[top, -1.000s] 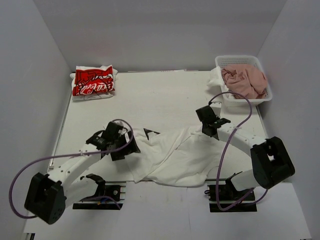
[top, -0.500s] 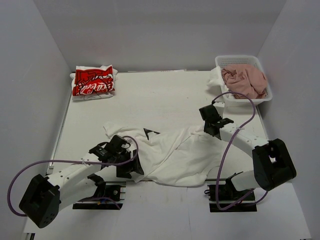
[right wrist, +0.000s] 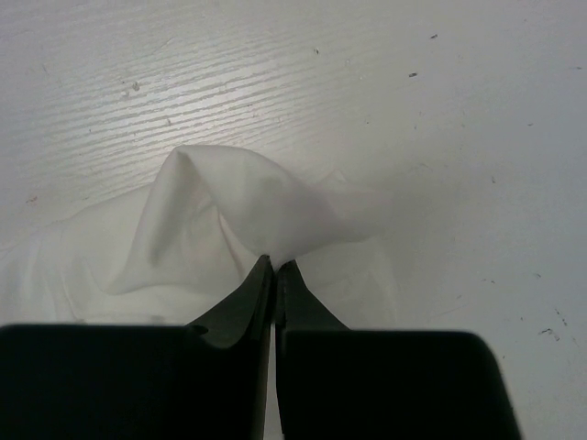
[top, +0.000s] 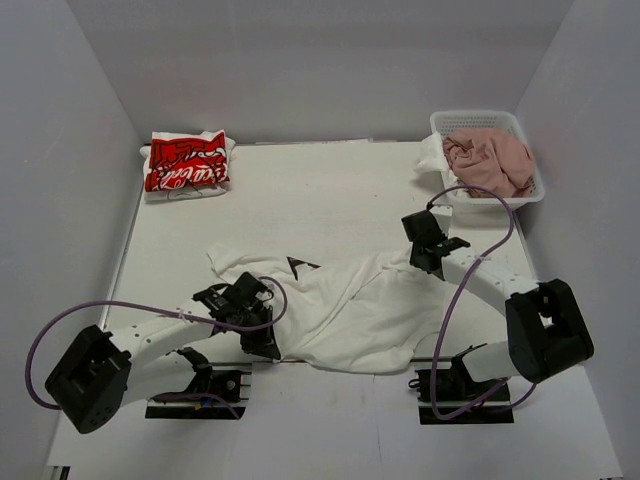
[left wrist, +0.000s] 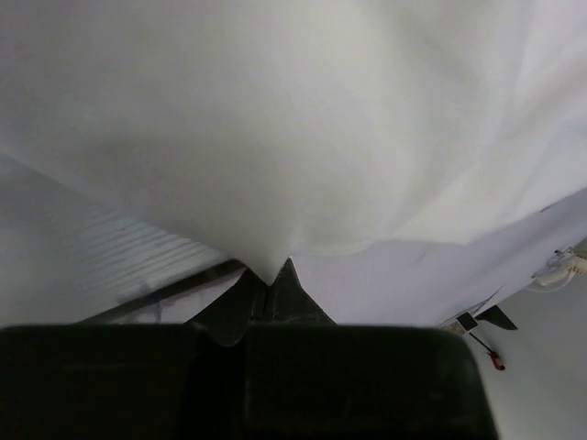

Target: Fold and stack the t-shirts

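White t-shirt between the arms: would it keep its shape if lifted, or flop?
Probably flop: the white t-shirt lies rumpled and peaks into a tent where the jaws pinch it. Likely light: a small pinch raises it.

right claw (right wrist: 275,266) | pinching white t-shirt (right wrist: 238,206) fold (peaked) | table (right wrist: 440,119)

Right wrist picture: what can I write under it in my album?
Right gripper pinching a bunched fold of the white t-shirt on the table.
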Tool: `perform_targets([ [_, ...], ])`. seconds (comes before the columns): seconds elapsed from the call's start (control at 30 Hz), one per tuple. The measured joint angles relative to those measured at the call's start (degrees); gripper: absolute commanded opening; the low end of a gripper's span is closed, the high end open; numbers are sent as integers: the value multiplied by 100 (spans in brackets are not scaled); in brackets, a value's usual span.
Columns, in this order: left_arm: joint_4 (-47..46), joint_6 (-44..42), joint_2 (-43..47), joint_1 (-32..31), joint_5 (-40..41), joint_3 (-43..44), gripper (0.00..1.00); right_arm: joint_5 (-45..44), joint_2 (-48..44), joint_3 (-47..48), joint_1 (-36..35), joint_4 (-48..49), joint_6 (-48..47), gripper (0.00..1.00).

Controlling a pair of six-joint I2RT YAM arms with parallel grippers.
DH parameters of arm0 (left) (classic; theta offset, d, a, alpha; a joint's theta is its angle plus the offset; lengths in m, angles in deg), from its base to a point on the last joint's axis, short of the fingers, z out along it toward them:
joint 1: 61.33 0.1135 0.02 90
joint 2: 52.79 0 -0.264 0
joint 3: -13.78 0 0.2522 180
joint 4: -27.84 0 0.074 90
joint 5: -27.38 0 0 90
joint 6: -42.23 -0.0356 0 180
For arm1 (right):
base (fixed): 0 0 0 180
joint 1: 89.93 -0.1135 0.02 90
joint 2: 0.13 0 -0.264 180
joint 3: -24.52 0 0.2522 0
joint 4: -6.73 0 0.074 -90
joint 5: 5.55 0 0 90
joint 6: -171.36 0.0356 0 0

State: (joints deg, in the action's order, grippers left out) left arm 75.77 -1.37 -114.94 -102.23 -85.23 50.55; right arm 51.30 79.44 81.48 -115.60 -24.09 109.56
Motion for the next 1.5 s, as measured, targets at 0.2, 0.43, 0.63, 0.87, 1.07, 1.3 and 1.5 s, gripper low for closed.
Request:
perform_targets([
  [0.2, 623, -136, 549, -87, 385, 1141, 0, 37, -492, -17, 42, -44, -26, 0],
  [0.43, 697, -297, 1126, -92, 1735, 3373, 0, -57, -2205, 400, 42, -323, -175, 0],
  [0.63, 872, -286, 1119, -85, 3244, 5027, 0, -282, -3244, 1655, 42, -656, -459, 0],
  [0.87, 1366, -247, 1285, -83, 4321, 6452, 0, -214, -3620, 3211, 42, -876, -1058, 0],
  [1.07, 1379, -348, 2225, -46, 4015, 6808, 0, 520, -3875, 4551, 44, -1084, -1541, 0],
  [1.3, 1368, -479, 2695, -46, 3366, 8015, 0, 1550, -3709, 6789, 42, -1325, -1976, 0],
  [1.5, 1427, -577, 2498, -46, 2918, 9058, 0, 1987, -3694, 7626, 42, -1226, -2175, 0],
])
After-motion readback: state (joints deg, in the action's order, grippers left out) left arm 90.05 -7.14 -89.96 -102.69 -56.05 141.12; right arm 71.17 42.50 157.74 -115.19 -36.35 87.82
